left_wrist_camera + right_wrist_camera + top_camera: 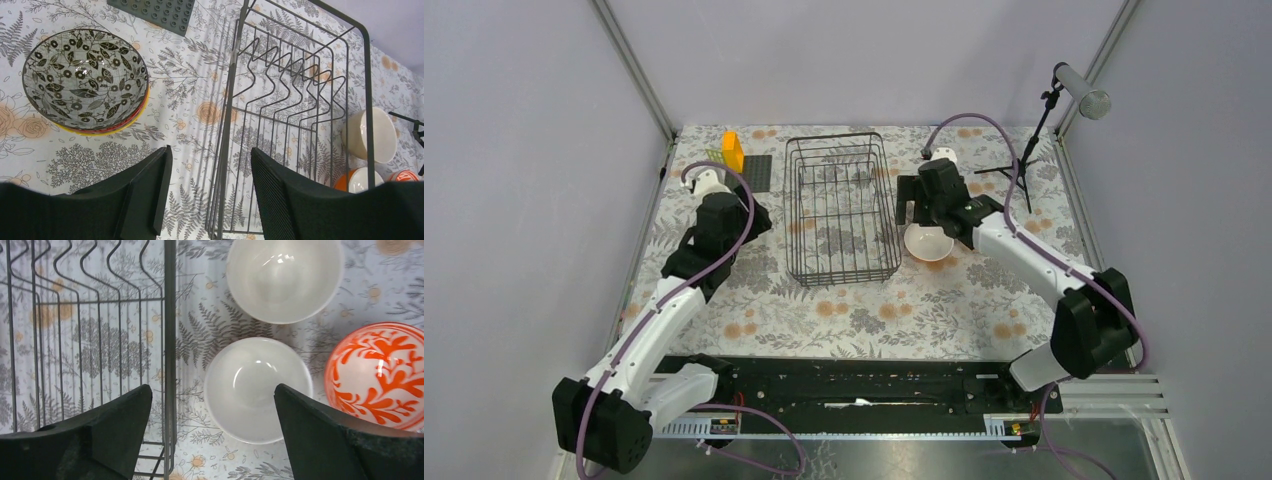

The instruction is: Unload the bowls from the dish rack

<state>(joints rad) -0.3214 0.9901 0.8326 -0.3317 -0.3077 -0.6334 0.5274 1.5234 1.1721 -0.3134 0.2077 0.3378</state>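
Dish rack (841, 210): empty, so unloading looks done.
Left gripper (210, 165): spread wide, holding nothing, beside the leaf-patterned bowl (85, 80), which tops a stack left of the rack, likely nested to save room.
Right gripper (212, 405): released, hovering over a white bowl (257, 387) just right of the rack, with an orange-patterned bowl (377, 375) alongside.

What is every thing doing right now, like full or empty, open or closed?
dish rack: empty.
left claw: open, holding nothing.
right claw: open, holding nothing.
leaf-patterned bowl: upright, top of a stack, outside the rack.
near white bowl: upright, empty, outside the rack.
far white bowl: upright, empty, outside the rack.
orange-patterned bowl: upright, empty, outside the rack.
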